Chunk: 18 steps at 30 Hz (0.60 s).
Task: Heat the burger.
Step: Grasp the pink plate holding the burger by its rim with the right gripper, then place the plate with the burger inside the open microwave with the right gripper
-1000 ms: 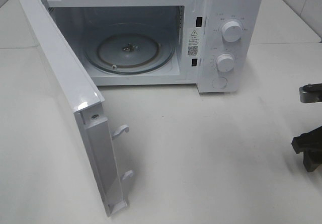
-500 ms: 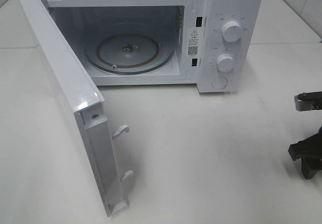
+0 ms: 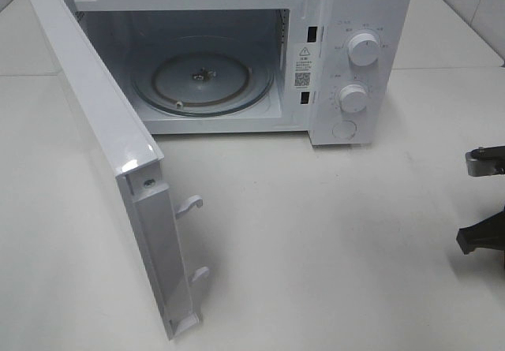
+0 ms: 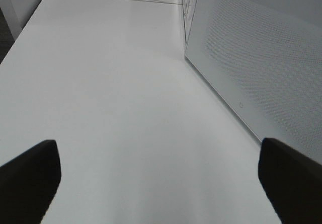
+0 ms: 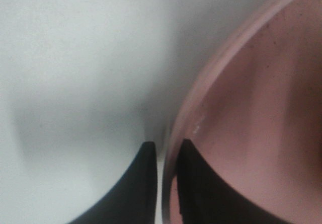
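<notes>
Starting with the high view: the microwave (image 3: 355, 4) is seen at the back of the surface (image 3: 316, 248), its door (image 3: 95, 106) swung wide and the glass turntable (image 3: 201, 79) shown bare, so the door-opening part looks done. No burger is shown here at all. Only a bit of the right arm (image 3: 483, 237) is caught at the right edge, well apart from the microwave, and its hand can't be made out from this angle.

Left wrist view next: the left hand (image 4: 157, 143) is held with its fingers spread wide apart and nothing between them, over bare surface with the door's mesh panel just beside it.

Right wrist view is where the action is. The right hand (image 5: 167, 144) is pinched together on the rim of the pink plate (image 5: 251, 108), with one finger set outside the rim and one inside. Only bare pink is shown in this view, so the burger isn't actually seen anywhere. It's presumably carried further in on that plate, but that can't be confirmed.

So the step in hand is judged to be the pick-up of the plate. Next, a level lift is called for, then a carry across the surface into the cavity. The plate needs to be kept flat so nothing slides off, and its rim kept clear of the door frame before it's set on the turntable.
</notes>
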Each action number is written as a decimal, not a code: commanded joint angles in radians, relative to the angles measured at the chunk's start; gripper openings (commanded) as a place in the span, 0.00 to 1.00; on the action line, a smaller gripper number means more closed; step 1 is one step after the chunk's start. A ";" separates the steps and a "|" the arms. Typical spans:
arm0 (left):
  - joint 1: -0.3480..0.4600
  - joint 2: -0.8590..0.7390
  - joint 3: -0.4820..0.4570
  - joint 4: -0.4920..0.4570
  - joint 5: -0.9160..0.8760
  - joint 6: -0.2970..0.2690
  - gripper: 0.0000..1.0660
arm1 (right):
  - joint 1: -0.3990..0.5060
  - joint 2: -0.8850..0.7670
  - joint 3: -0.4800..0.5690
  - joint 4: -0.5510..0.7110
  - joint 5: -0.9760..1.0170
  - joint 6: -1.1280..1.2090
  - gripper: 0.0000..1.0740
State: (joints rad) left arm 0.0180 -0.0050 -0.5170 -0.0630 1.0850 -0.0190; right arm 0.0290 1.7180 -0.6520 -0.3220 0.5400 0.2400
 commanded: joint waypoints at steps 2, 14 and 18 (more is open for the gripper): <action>0.002 -0.017 0.000 -0.002 -0.016 -0.002 0.94 | -0.005 0.001 0.008 -0.018 0.002 0.008 0.00; 0.002 -0.017 0.000 -0.002 -0.016 -0.002 0.94 | -0.002 -0.026 0.004 -0.020 0.029 0.036 0.00; 0.002 -0.017 0.000 -0.002 -0.016 -0.002 0.94 | -0.002 -0.029 0.004 -0.024 0.042 0.053 0.00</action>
State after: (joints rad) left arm 0.0180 -0.0050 -0.5170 -0.0630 1.0850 -0.0190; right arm 0.0290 1.6940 -0.6520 -0.3490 0.5680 0.2800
